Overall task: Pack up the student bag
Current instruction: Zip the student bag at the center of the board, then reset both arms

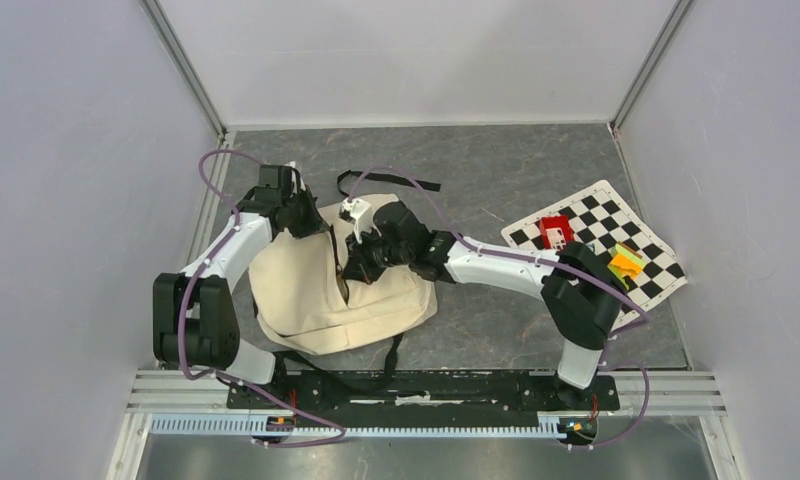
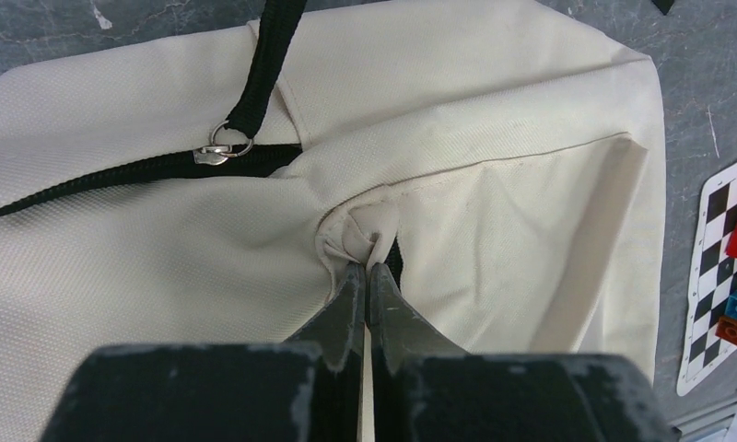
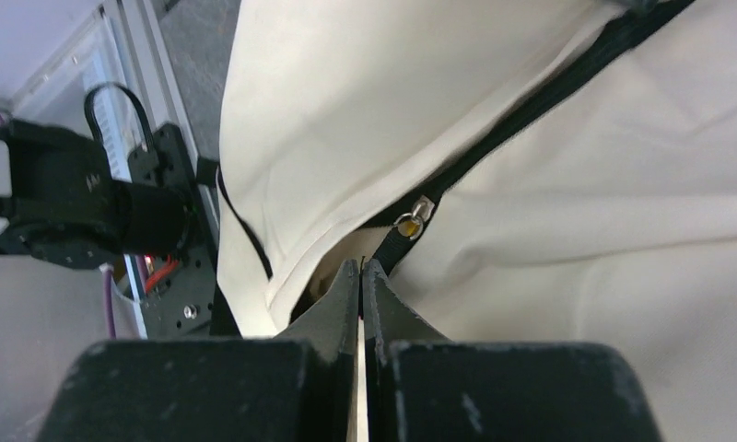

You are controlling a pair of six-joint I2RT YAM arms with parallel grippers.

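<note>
You are at the opening step: by my reading, the bag has to be unzipped before anything goes in.

It lies flat on the table, at about 9 o'clock from the table's middle in the top view.

Your left pincer is clamped on a bunched fold of the bag's cream cloth. The fold sits at 12 o'clock from the tips, just beside the zipper.

Your right pincer is pressed together and appears to nip the black pull strap. The strap runs up to the slider at 1 o'clock, just beyond the tips.

The next move likely calls for the left grip to anchor the cloth while the right draws the slider along the zipper. Pull in line with the track, or the thin strap may slip out.

The blocks sit on the checkered mat at 3 o'clock, well apart from the bag.
</note>
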